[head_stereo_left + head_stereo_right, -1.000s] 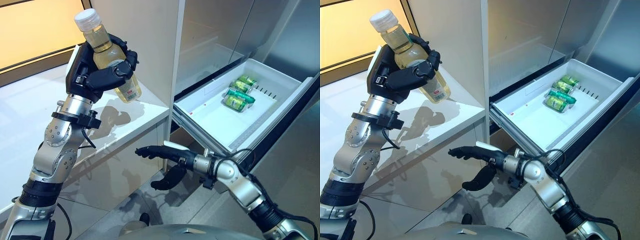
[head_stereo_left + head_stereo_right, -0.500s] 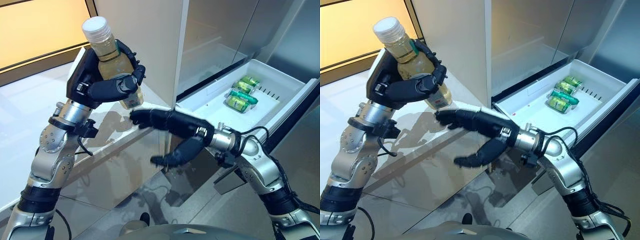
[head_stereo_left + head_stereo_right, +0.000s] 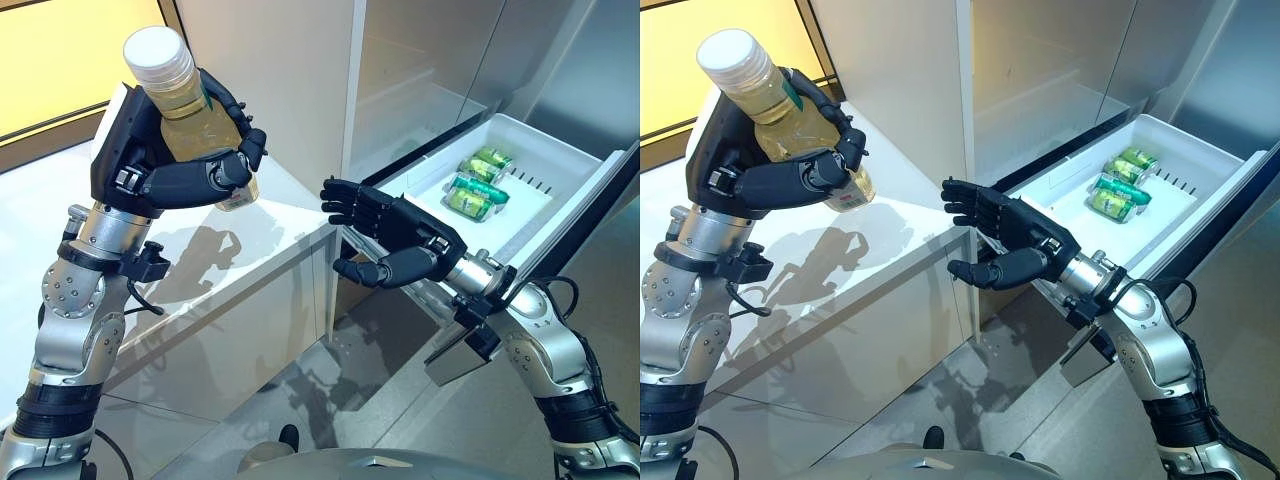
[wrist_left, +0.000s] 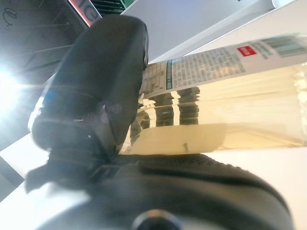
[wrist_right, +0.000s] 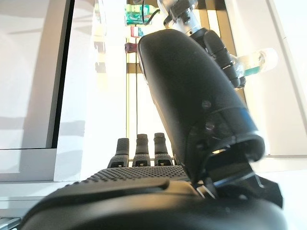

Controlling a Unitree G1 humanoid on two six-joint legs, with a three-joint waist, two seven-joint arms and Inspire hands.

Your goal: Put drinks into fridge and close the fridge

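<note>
- A bottle [image 3: 190, 110] of pale yellow drink is gripped in the left hand [image 3: 160, 165], with fingers and thumb curled round its lower body; the white cap [image 3: 158, 52] is pointed up and slightly toward the camera.
- The bottle is held raised above the white counter [image 3: 270, 205], well apart from the fridge drawer [image 3: 430, 235].
- The right hand [image 3: 395, 235] is held with fingers spread and nothing in it, palm turned toward the bottle, between the bottle and the drawer.
- The bottle's long axis is tilted, base lower and nearer the right hand; the base lies up and to the left of the right palm, near but not touching.
- The drawer is pulled out, with green cans [image 3: 478, 182] lying at its far end; the near part is bare.
- A hand-over to the right hand, which is nearer the drawer, is judged the likely next step.
</note>
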